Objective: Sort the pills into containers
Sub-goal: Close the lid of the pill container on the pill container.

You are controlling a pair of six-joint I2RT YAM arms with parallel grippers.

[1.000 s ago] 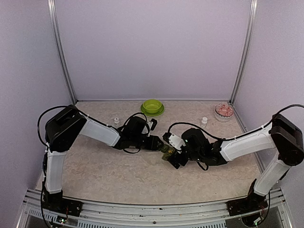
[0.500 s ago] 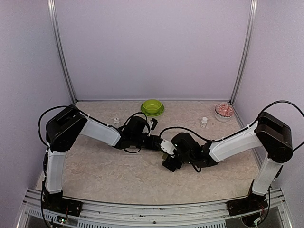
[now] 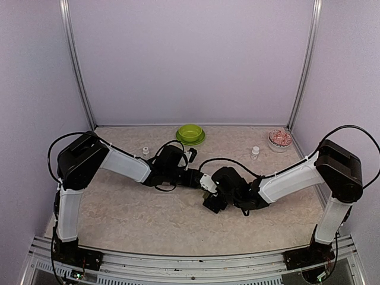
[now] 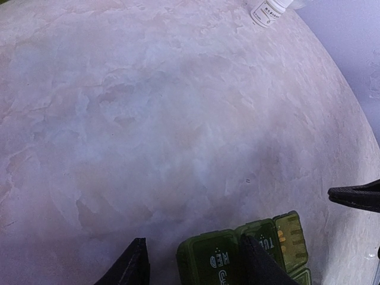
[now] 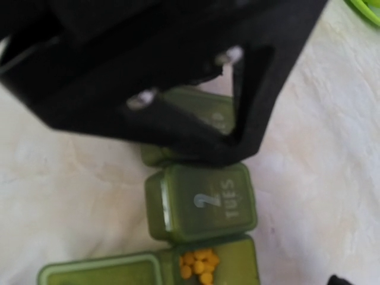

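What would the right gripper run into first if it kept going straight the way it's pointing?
Probably the green pill box, right ahead in its wrist view, near the open compartment of orange pills. The left gripper is over the box's far end. Depth is unclear.

On the marbled table (image 3: 136,222) we see a lime green bowl (image 3: 190,133) at the back, one white bottle (image 3: 145,151) left of it, a second white bottle (image 3: 255,151) right, a reddish-filled dish (image 3: 279,139) far right.
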